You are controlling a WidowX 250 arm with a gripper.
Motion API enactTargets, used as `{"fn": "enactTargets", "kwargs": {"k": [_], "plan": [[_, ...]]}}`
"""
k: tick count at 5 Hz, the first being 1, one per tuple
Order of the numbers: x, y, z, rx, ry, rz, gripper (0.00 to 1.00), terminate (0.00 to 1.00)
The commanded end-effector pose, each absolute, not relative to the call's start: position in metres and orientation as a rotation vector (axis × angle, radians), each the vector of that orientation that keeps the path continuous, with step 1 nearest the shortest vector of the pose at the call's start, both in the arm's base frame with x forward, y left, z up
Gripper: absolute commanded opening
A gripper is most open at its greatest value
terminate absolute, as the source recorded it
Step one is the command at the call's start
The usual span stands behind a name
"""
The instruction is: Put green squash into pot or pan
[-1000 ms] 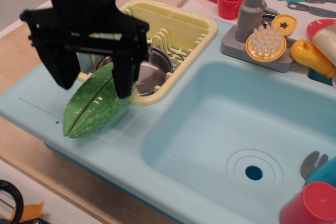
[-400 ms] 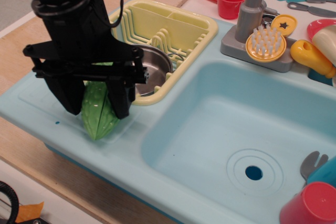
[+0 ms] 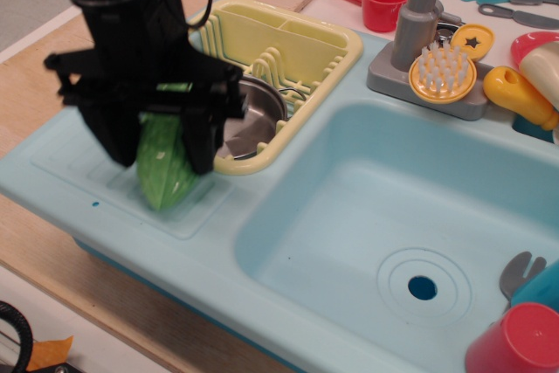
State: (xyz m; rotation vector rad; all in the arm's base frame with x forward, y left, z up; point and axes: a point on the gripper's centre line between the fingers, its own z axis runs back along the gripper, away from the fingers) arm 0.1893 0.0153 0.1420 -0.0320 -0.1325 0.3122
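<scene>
Squash [image 3: 163, 163]: pinched in the end effector [image 3: 160, 141], near-left of the pot [image 3: 253, 120].
Pot: sits in the yellow rack [image 3: 288, 58].
Risk: squash could bump the rack rim and slip out.

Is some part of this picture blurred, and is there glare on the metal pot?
In observation.image, the black gripper and green squash look motion-blurred, while the faucet and yellow rack are sharp; the pot shows soft bright reflections, no harsh glare.
</scene>
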Motion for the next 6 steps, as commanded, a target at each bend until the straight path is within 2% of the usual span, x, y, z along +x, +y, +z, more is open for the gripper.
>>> {"fn": "enactTargets", "kwargs": {"k": [1, 2, 3, 5, 6], "plan": [[0.223, 0.030, 0.161, -0.035, -0.228, 0.255, 0.00, 0.00], [0.247, 0.037, 0.155, -0.075, -0.193, 0.176, 1.00, 0.00], [0.258, 0.043, 0.148, -0.123, -0.152, 0.125, 1.00, 0.00], [0.258, 0.043, 0.148, -0.123, -0.152, 0.125, 1.00, 0.00], [0.258, 0.043, 0.148, -0.123, -0.152, 0.125, 1.00, 1.00]]}}
